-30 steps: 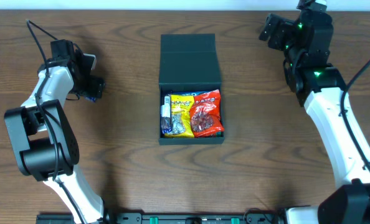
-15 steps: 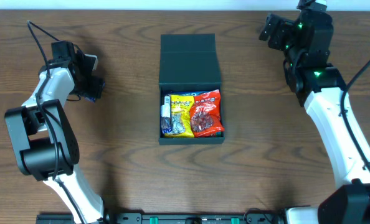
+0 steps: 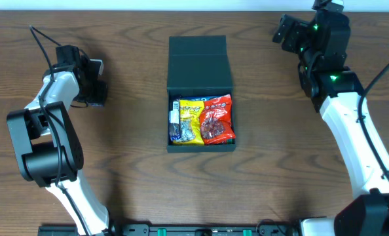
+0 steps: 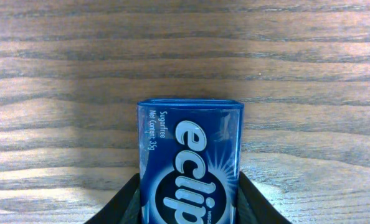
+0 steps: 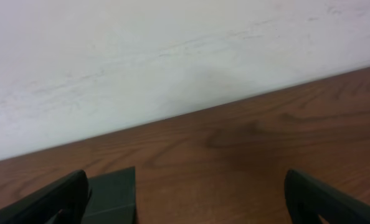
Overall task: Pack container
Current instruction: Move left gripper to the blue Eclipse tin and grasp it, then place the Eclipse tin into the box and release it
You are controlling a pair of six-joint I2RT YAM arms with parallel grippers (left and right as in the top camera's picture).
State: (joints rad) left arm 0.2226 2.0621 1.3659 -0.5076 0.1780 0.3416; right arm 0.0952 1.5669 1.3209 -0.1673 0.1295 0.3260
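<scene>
The container (image 3: 169, 134) is a dark box in the middle of the table, its flap lid (image 3: 198, 62) lying open toward the far side. Inside lie a yellow packet (image 3: 190, 121) and a red packet (image 3: 218, 119). At the far left my left gripper (image 3: 95, 92) is shut on a blue Eclipse gum pack (image 4: 190, 158) resting on the wood. In the left wrist view the left gripper (image 4: 188, 184) has a black finger pressed against each long side of the pack. My right gripper (image 3: 283, 29) hovers open and empty at the back right, and the lid's corner (image 5: 113, 196) shows beside the right gripper (image 5: 185, 186).
A white wall (image 5: 141, 50) runs along the table's far edge, close behind the right gripper. Bare wood (image 3: 129, 170) lies between the left arm and the box. Both arm bases stand at the near edge.
The left gripper's fingers have closed in onto the blue gum pack, and the wrist has shifted slightly. The right arm and the box have not moved.
</scene>
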